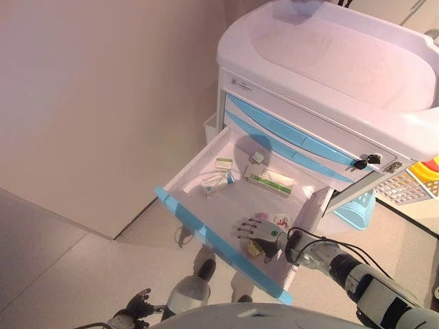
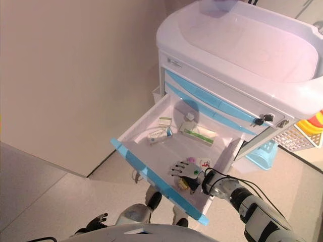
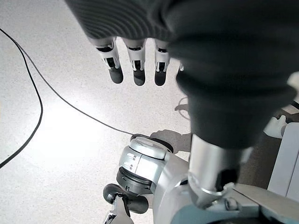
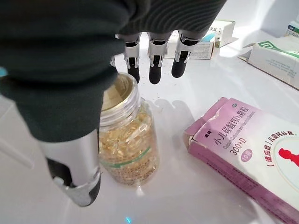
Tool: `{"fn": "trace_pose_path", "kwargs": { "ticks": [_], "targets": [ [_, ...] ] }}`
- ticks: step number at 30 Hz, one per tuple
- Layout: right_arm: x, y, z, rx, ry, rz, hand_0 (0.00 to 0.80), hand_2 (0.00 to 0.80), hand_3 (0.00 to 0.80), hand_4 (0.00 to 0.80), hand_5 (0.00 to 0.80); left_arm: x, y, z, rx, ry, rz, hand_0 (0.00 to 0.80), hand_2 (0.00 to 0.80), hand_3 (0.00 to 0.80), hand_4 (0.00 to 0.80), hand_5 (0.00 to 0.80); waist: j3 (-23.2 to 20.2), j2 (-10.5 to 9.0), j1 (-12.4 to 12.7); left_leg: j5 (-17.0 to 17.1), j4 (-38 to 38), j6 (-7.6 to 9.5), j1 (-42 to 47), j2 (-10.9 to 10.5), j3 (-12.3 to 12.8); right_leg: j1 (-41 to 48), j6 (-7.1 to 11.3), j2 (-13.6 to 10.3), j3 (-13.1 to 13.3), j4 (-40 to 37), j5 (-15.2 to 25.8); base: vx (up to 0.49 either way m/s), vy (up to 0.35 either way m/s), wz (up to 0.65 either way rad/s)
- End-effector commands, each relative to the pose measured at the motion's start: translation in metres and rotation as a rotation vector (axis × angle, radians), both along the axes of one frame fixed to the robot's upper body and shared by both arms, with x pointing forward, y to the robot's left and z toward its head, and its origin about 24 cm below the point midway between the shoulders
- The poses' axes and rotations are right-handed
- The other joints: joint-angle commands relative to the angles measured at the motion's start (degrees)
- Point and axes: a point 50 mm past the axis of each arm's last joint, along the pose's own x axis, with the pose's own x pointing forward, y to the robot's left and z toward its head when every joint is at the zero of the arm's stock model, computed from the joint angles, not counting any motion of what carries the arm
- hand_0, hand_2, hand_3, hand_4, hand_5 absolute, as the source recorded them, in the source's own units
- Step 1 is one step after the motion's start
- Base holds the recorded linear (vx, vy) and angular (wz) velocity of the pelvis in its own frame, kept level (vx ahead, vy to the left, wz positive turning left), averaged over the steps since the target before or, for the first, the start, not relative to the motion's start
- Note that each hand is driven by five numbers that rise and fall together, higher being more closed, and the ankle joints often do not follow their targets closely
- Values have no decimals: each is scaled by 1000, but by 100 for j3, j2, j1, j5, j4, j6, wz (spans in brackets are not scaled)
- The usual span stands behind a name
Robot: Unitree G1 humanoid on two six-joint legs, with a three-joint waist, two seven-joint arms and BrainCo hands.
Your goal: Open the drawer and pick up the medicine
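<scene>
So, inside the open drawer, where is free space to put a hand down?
The drawer floor is bare along its left side, from the blue front up to the small boxes. The right front corner is crowded: right hand, capsule jar, pink box.

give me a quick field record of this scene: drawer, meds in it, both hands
drawer: white cart drawer with blue front, pulled open
contents: clear jar of yellow capsules, pink flat box, green-and-white long box, small white boxes at the back
right robot hand: inside the drawer, over the jar, fingers straight, thumb beside the jar, nothing gripped
left robot hand: low by the floor, open, empty
medicine picked up: not yet
</scene>
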Motion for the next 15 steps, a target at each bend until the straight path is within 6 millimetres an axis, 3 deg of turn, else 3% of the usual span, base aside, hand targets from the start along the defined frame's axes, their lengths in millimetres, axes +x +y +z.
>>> {"fn": "trace_pose_path", "kwargs": {
  "ticks": [1,15],
  "targets": [
    [0,15,6,50,-10,62,0,0,0,0,0,3,-2,0,15,7,-71,0,0,0,0,0,14,-152,66,-633,283,-77,-35,-150,-33,-87,287,-176,152,313,-97,0,0,0],
    [-4,17,2,47,12,48,0,0,0,0,0,3,-3,-1,18,12,-76,0,0,0,0,0,19,-165,92,-660,231,-85,30,-128,-26,-52,289,-169,155,295,-112,0,0,0]
  ]
}}
